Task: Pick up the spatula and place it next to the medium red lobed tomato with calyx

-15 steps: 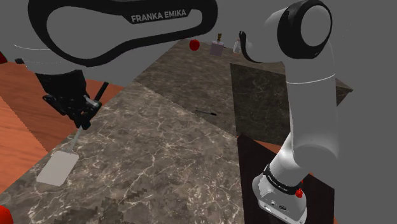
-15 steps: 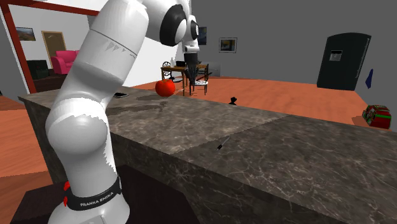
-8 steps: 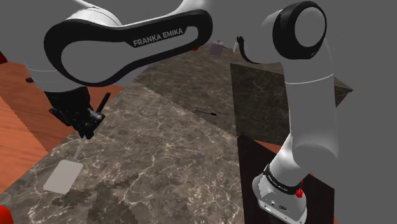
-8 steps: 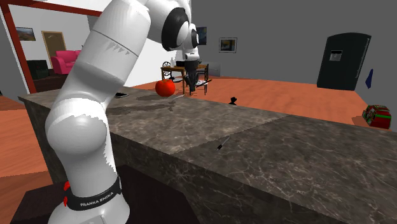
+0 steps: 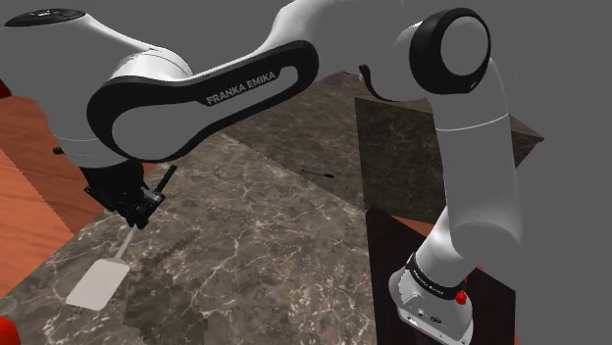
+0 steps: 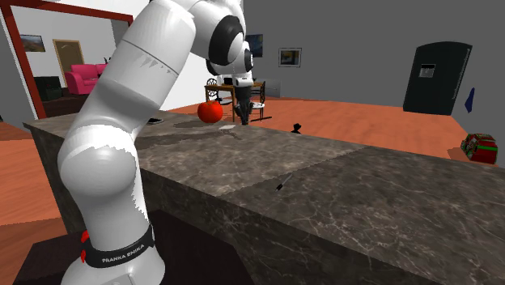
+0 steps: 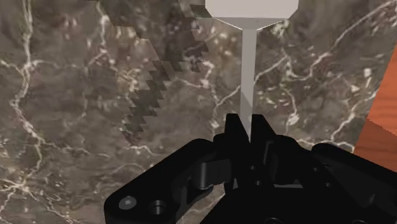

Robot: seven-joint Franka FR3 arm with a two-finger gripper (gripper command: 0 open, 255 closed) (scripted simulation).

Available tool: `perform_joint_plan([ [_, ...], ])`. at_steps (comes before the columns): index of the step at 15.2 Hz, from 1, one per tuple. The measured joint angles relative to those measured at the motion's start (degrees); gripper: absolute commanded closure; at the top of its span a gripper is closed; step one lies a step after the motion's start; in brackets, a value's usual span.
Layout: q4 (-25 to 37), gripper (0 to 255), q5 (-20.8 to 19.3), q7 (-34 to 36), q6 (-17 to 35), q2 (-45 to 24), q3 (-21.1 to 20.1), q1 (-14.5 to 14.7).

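Note:
My black gripper [image 5: 138,210] is shut on the thin handle of a pale grey spatula [image 5: 99,283], whose flat blade hangs tilted just above the dark marble counter [image 5: 265,245]. Along the hand, the two fingers [image 7: 234,130] clasp the handle of the spatula [image 7: 249,70], and the blade points away from the gripper [image 7: 247,126]. A red tomato [image 6: 210,112] sits on the counter near its far edge. The gripper [image 6: 241,114] hangs close to the tomato on the second exterior view's right. A red edge of the tomato [image 5: 4,331] peeks in at the shoulder view's lower left corner.
A small dark item [image 5: 319,174] lies mid-counter, closer to the stand [image 5: 441,284]. Another small black object [image 6: 298,127] sits at the counter's far edge. Orange wood floor [image 5: 29,186] lies beyond the counter edge beside the gripper. A dark cabinet [image 6: 437,77] stands far off.
The gripper has carried the spatula lower and toward the shoulder view's bottom edge, nearer the tomato. Its hold on the handle is unchanged.

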State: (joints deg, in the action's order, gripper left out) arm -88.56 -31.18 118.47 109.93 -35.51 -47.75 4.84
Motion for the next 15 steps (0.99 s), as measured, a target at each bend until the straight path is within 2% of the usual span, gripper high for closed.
perform_joint_plan([
  [3,-1.6,255,-0.9,0.6,2.1,-0.8,0.6,-0.1],
  [10,-1.6,255,-1.2,0.8,2.6,-1.3,0.8,0.2],
  [11,-1.6,0,-1.2,0.8,2.6,-1.3,0.8,0.2],
  [15,-1.6,0,-1.2,0.8,2.6,-1.3,0.8,0.2],
])
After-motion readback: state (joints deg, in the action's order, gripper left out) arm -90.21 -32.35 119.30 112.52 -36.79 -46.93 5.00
